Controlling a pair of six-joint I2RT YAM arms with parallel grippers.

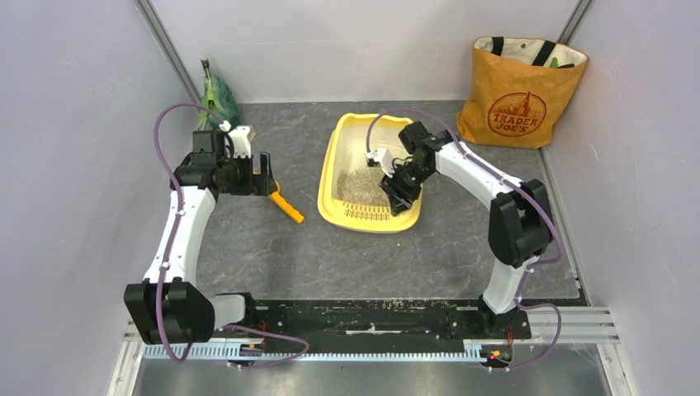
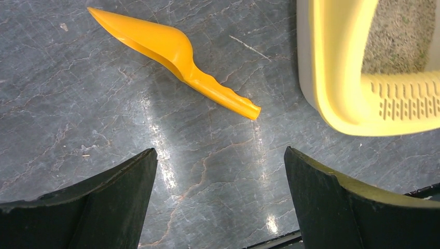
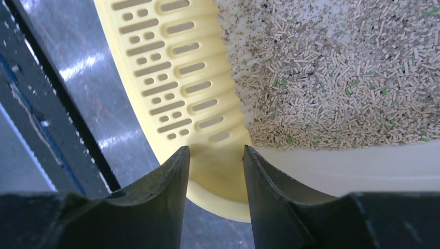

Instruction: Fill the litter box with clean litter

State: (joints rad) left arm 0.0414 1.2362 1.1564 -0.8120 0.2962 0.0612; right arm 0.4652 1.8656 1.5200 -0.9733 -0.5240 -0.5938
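The yellow litter box (image 1: 330,165) lies at the table's middle, its slotted grate (image 3: 166,72) at the near end. Beige pellet litter (image 1: 357,186) with green flecks covers part of its pale floor; it also shows in the right wrist view (image 3: 332,72). My right gripper (image 1: 402,198) is at the box's near right corner, its jaws closed on the yellow rim (image 3: 218,171). My left gripper (image 1: 268,175) is open and empty, above the floor left of the box. The green litter bag (image 1: 216,97) leans at the back left.
An orange-yellow scoop (image 1: 287,206) lies on the floor between my left gripper and the box; it also shows in the left wrist view (image 2: 171,49). An orange tote bag (image 1: 516,95) stands at the back right. Grey walls enclose the table.
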